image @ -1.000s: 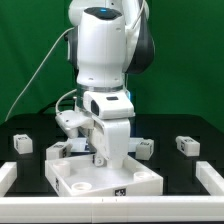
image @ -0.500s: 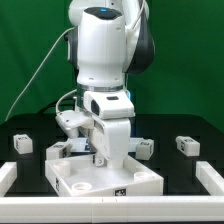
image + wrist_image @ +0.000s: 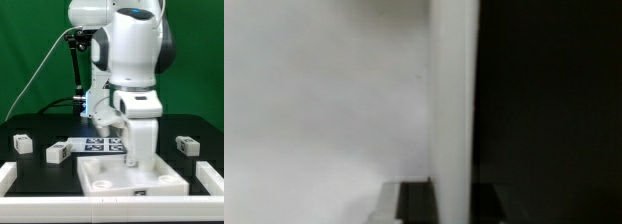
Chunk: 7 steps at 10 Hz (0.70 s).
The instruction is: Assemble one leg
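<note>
White plastic, the leg (image 3: 60, 152) is seen loose on the table (image 3: 35, 170), left of centre. Tool state is nearly closed, holding the white tabletop. Fetching seems pending; the leg must be grasped next.

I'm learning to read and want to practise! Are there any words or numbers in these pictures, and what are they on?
No words or numbers can be read here.
Marker board: only black-and-white square patterns, no letters.
White tabletop: one small dark tag on its front edge, too small to read.
Small white legs: too small to show any writing.
Wrist view: blurry, nothing to read.
</note>
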{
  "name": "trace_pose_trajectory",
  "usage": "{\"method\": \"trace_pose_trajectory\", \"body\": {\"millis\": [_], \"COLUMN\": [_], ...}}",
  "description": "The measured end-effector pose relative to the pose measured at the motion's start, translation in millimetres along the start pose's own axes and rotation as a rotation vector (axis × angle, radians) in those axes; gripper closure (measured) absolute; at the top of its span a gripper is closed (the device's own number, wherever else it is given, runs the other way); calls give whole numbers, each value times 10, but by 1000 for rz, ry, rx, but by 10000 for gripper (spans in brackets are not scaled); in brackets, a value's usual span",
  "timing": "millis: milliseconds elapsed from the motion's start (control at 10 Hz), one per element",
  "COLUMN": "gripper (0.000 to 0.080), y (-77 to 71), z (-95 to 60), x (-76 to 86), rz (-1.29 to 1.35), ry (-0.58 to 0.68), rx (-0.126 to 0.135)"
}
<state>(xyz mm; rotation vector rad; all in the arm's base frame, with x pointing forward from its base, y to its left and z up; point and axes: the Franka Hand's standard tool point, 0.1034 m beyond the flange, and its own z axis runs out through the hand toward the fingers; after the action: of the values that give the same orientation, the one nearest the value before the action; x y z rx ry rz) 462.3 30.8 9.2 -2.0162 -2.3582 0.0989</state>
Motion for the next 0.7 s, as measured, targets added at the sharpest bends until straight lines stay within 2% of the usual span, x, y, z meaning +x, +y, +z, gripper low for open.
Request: {"method": "trace_pose_trajectory", "body": {"millis": [100, 300, 500, 700], "gripper": [734, 734, 735, 735], "y": [77, 208, 318, 360], "z": [-7, -19, -30, -35], "x": [147, 343, 466, 556], "rz": [24, 70, 116, 169], "ry": [4, 9, 9, 11], "rx": [-9, -22, -30, -35]}}
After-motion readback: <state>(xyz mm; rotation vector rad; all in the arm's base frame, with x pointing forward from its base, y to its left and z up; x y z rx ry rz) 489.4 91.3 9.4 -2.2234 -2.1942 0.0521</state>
